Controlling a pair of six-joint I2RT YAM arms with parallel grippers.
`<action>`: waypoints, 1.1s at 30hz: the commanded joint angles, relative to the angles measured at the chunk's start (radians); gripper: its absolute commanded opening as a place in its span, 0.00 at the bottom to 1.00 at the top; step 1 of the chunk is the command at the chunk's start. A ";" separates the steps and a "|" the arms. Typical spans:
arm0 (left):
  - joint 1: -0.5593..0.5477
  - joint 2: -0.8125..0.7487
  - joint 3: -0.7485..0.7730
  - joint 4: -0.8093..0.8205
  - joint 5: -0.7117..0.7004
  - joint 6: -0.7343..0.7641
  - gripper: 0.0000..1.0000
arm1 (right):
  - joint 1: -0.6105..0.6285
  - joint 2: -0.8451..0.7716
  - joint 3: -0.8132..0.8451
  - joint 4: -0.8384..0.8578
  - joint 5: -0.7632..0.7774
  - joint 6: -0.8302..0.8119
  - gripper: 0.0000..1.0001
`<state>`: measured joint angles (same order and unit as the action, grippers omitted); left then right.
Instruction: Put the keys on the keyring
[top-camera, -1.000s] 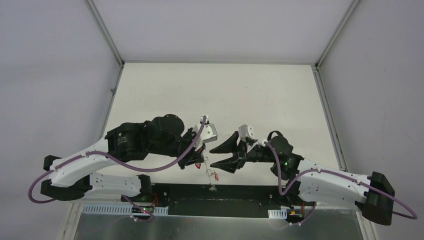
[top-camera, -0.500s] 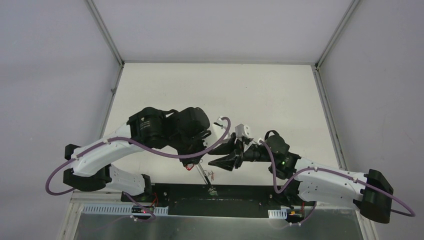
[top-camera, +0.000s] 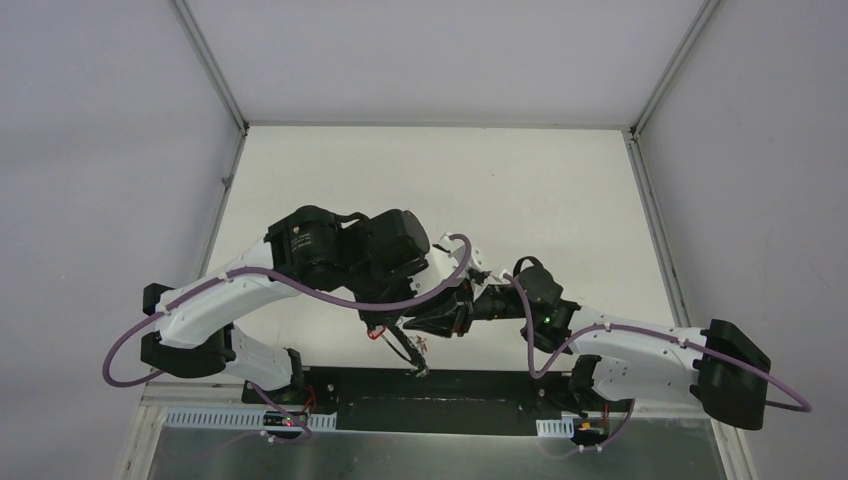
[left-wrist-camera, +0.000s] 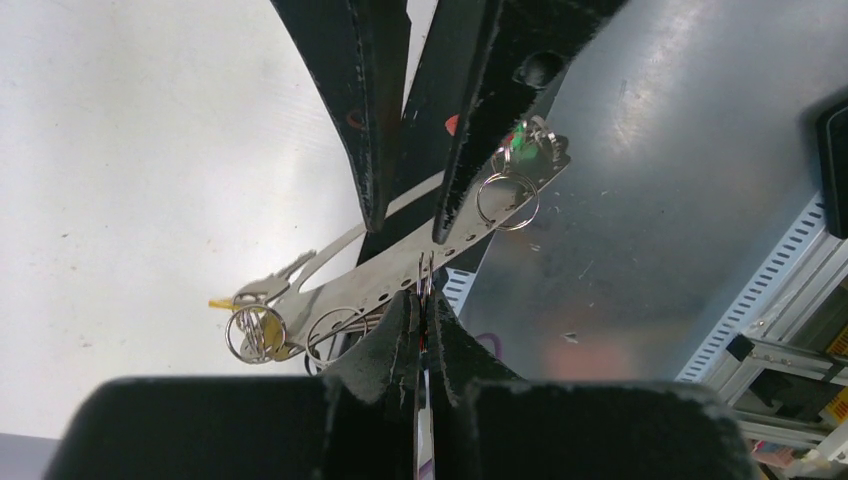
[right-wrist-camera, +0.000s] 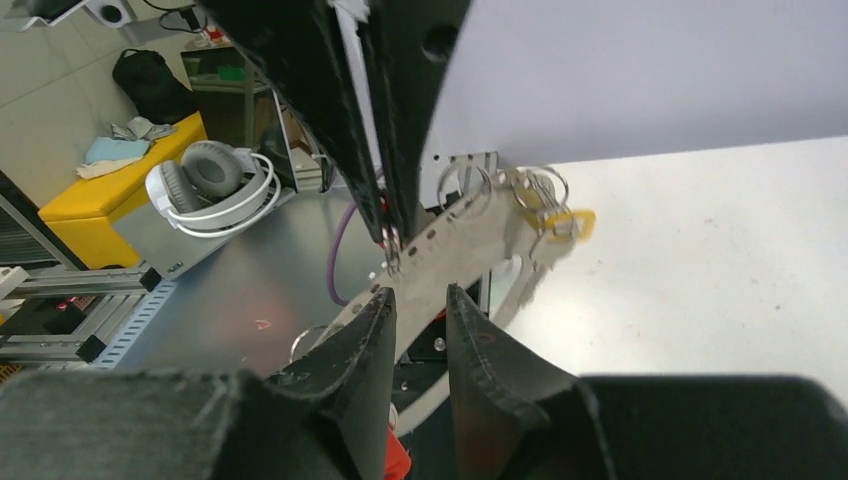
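Now the strip (right-wrist-camera: 470, 240) with keys (right-wrist-camera: 548, 205) lies just beyond right fingers (right-wrist-camera: 365, 340).

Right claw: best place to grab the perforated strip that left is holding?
Bare midspan of the perforated strip, pads on its two flat faces, coming from the long edge opposite the left claw. Thin and flat, key rings crowd both ends, so probably only the middle gives clean contact.

My tabletop (top-camera: 440, 180) is a plain off-white sheet, faintly specked. Along its near edge lies a black strip (top-camera: 480, 385); my left arm base (top-camera: 285, 372) and right arm base (top-camera: 592, 378) seem to sit on it.
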<state>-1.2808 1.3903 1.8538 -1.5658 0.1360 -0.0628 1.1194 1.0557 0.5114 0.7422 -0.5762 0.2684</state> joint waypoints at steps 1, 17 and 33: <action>0.008 0.003 0.035 -0.039 -0.015 0.005 0.00 | 0.013 0.008 0.052 0.118 -0.041 0.014 0.27; 0.008 0.000 0.009 -0.017 -0.007 0.006 0.00 | 0.032 0.054 0.079 0.154 -0.079 0.010 0.26; 0.008 -0.107 -0.120 0.130 -0.012 -0.033 0.00 | 0.038 0.079 0.069 0.210 -0.041 0.021 0.25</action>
<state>-1.2808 1.3331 1.7760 -1.5307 0.1322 -0.0669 1.1461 1.1271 0.5499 0.8635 -0.6289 0.2775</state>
